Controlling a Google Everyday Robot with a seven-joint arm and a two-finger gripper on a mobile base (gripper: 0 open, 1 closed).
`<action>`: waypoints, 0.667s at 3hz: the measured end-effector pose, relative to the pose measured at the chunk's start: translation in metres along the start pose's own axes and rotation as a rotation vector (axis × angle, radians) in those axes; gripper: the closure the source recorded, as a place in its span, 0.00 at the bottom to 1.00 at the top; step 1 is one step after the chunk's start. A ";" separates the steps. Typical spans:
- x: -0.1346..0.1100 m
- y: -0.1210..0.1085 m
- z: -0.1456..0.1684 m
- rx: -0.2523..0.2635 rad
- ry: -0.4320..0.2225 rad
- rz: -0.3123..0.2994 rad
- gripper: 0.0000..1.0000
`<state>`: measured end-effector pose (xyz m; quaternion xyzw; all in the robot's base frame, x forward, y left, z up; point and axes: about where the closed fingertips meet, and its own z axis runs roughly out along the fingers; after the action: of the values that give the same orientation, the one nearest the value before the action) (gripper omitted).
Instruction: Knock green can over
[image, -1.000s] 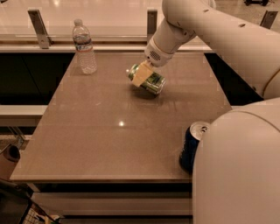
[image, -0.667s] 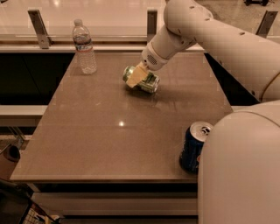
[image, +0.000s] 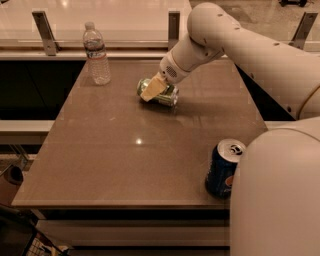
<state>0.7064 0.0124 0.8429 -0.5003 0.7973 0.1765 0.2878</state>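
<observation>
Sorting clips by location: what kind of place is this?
Probably an office break area: a brown table by a ledge with metal posts, bearing a water bottle and a Pepsi can. The gripper is at the green can, which lies on its side.

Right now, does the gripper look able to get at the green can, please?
Likely yes: the gripper is right against the green can toward the back of the table, with nothing between them; the water bottle stands apart.

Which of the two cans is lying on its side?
The small green metal can, with the gripper on it; the blue Pepsi can stands upright near the front edge.
</observation>
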 end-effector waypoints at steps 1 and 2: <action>0.000 0.001 0.002 -0.004 0.002 -0.001 0.84; 0.000 0.002 0.004 -0.007 0.003 -0.001 0.60</action>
<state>0.7059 0.0158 0.8400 -0.5021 0.7968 0.1783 0.2850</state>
